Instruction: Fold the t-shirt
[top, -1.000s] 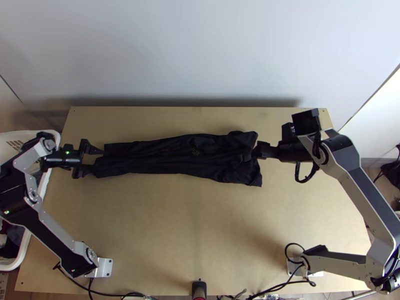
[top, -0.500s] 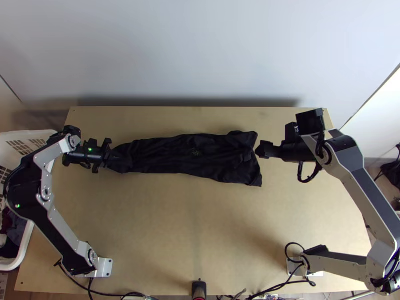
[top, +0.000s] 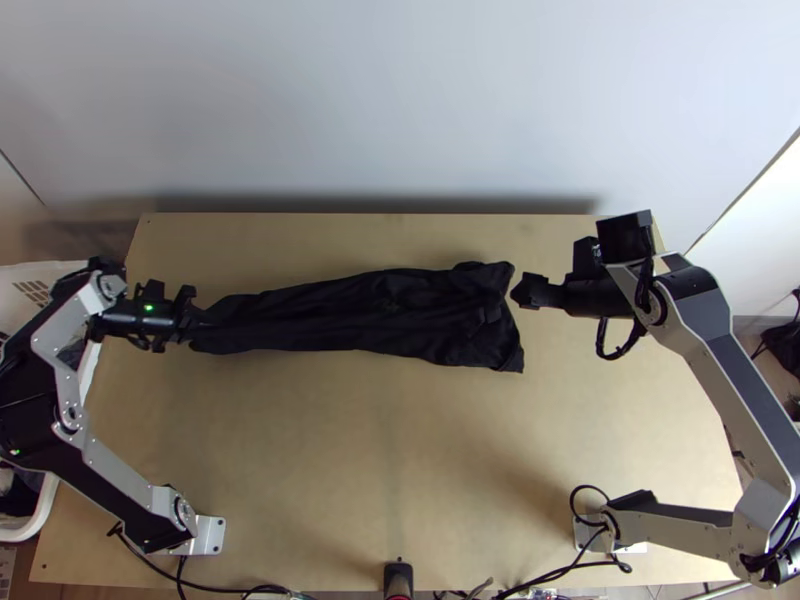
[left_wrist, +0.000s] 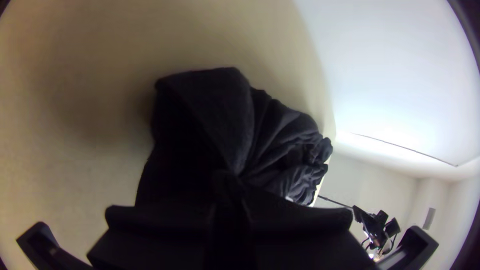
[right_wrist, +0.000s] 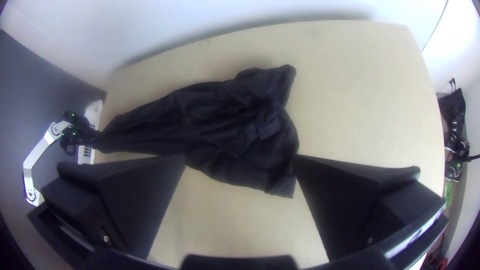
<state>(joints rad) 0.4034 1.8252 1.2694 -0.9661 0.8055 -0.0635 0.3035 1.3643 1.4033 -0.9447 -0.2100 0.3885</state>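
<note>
The left gripper (top: 192, 320) is pinched closed on the gathered end of the t-shirt (top: 365, 315), whose long axis runs toward the top view's three o'clock. Just beyond the wide end, the right gripper (right_wrist: 240, 159) gapes, empty; the fold probably starts from the left.

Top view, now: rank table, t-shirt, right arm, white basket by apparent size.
1. Table
2. T-shirt and right arm: too alike to rank, and the raised arm is nearer the camera
3. White basket, visible part only
</note>
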